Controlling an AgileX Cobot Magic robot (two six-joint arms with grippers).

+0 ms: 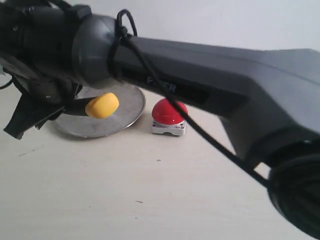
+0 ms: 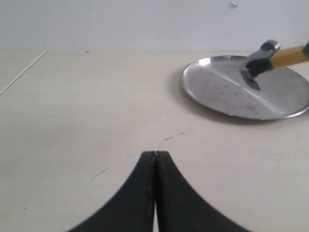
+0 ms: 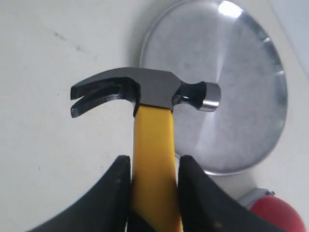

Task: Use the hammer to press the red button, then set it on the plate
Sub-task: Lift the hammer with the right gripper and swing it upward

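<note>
One small hammer [image 3: 152, 125], with a dark steel head forked at one end and round-faced at the other, is clamped by its smooth yellow handle in the right claw [image 3: 153, 166]. Its head hangs over the single round, shiny stainless-steel plate [image 3: 236, 63]. One glossy red dome button [image 1: 169, 110] on a white square base sits just beside the plate on the pale matte desk [image 2: 87, 111]. The left claw [image 2: 155, 154] is closed, pads together, holding nothing.
</note>
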